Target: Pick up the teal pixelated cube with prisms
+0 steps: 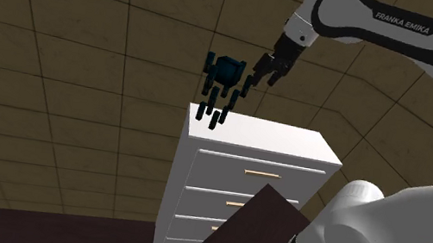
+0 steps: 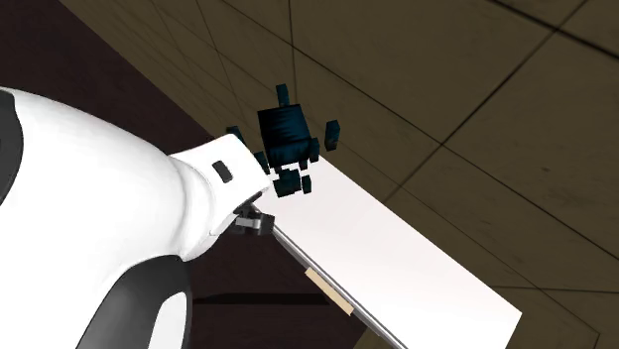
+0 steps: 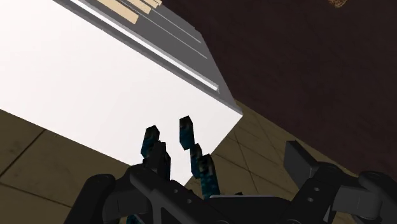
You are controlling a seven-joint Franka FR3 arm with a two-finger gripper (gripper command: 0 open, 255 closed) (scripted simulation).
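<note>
shoulder view: a brown tiled wall [image 1: 59, 51] spreads behind everything, with a dark floor [image 1: 34, 230] along its foot. the white arm [image 1: 401, 33] rises from the dark box stand [image 1: 248, 225] at the lower right. its upper link, lettered franka emika, comes in from the top right and slopes down to the left. beneath it is a white dresser [image 1: 273, 140] with three drawers, the top one with a pale tan handle [image 1: 262, 174]. the stand's corner overlaps the dresser's lower front.

the teal pixelated cube [image 1: 229, 72] is over the end of the dresser top at the shoulder view's left. its dark blocky body sits above the white surface, and slim teal prisms [image 1: 211, 116] trail down from it towards that end's edge. whether the lowest prisms touch the top i cannot tell. in the second exterior view the cube shows against the wall at the far end of the white top, with the arm's white shell close in front.

the black gripper [image 1: 258, 74] is right at the cube's side, on the shoulder view's right, pointing down and to the left at it. whether it is clamped on the cube or merely beside it i cannot tell. in the wrist view several prisms jut ahead of the gripper, seen against the white dresser top and the tiles beyond its corner.
</note>
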